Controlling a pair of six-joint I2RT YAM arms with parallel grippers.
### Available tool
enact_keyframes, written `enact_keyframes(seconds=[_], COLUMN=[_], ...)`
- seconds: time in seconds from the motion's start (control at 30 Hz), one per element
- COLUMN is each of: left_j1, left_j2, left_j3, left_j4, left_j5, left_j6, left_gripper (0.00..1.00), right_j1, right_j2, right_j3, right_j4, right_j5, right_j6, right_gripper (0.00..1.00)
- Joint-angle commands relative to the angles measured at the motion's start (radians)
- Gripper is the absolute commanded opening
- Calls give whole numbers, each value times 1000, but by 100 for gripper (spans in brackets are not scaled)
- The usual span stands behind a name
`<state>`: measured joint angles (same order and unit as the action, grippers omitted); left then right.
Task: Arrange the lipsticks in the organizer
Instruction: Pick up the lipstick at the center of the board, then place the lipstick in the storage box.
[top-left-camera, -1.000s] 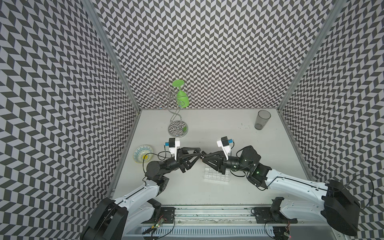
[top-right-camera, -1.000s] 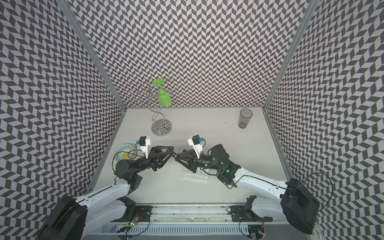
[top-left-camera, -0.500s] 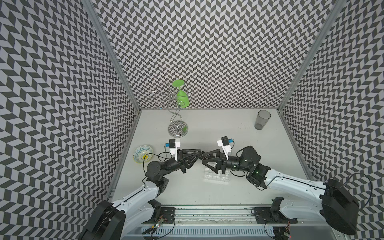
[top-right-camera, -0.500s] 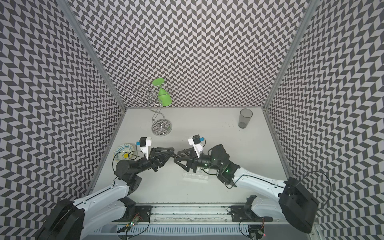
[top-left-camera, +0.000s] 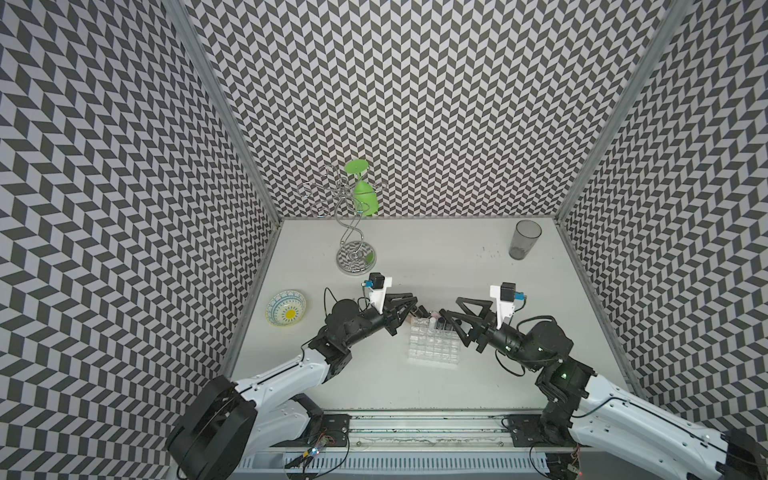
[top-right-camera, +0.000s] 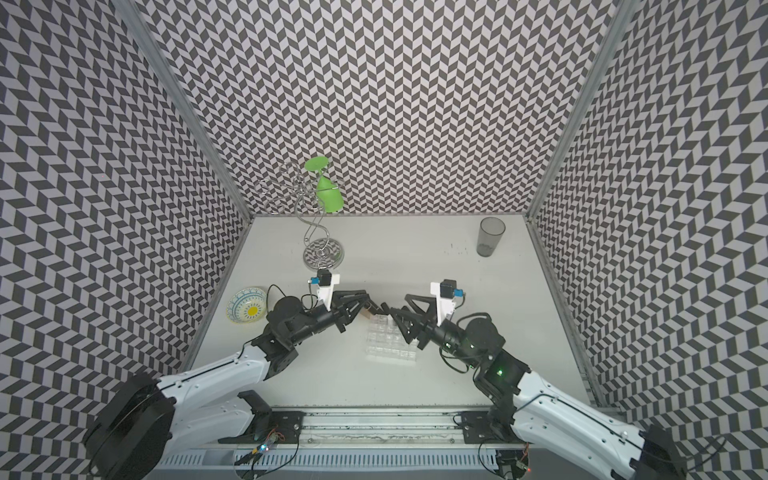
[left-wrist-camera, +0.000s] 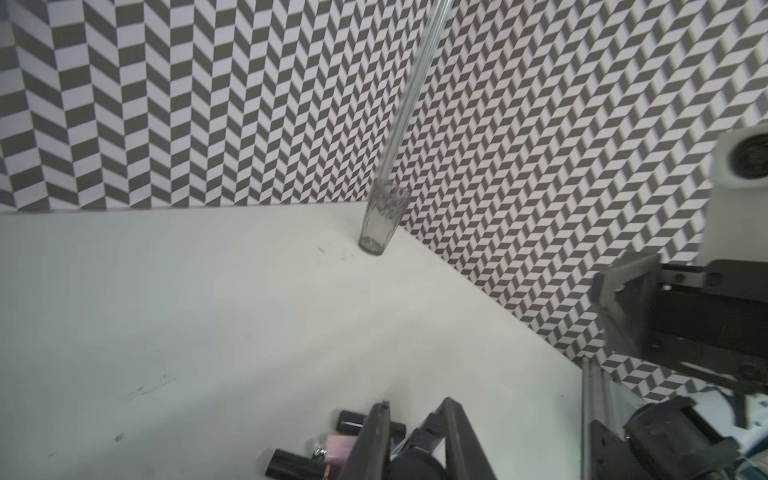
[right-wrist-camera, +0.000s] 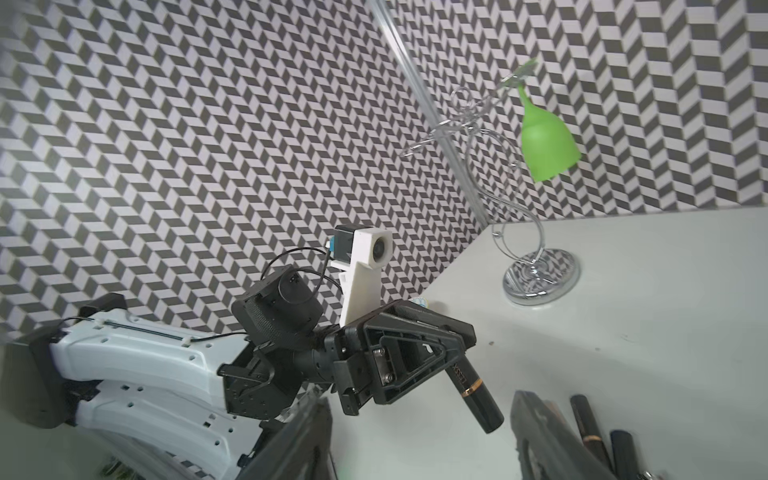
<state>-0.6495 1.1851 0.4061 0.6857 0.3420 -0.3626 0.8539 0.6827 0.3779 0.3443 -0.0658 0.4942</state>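
One blk lipstick (right-wrist-camera: 476, 395) gripped in L claw (right-wrist-camera: 455, 359) | R claw (top-left-camera: 448, 319) spread, empty | organizer (top-left-camera: 432, 353) part hidden

Both top views look down from high in front over the whole table (top-left-camera: 436, 257); the wrist views sit low and close, facing opposite back corners.

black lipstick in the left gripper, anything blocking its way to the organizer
Partly: the open right gripper hangs over the organizer's far cells, with loose lipsticks by that edge. Cells nearer the left gripper holding the black lipstick look uncovered.
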Motion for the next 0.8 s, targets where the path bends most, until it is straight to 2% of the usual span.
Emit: enact_keyframes(seconds=[0.0, 0.2, 0.4, 0.63, 0.77], left_j1=[-31, -57, -82, -111, -135], left_j2=[111, 164, 232, 280, 258], left_j3=[67, 63, 86, 113, 117], left_j4=[-39, -20, 4, -9, -18], left_j5=[-75, -177, -144, -179, -216], left_j6=[113, 153, 184, 213, 228], left_gripper=[0, 0, 0, 0, 0], right_j1=[-5, -5, -4, -6, -5], right_j2=[-60, -109, -93, -76, -74], right_j3=[-38, -69, -80, -89, -92], right_j4=[-64, -85, -68, -55, -48], right_j5=[119, 145, 146, 152, 155], right_j6=[-16, -23, -34, -41, -47], right_gripper=[74, 74, 74, 74, 74])
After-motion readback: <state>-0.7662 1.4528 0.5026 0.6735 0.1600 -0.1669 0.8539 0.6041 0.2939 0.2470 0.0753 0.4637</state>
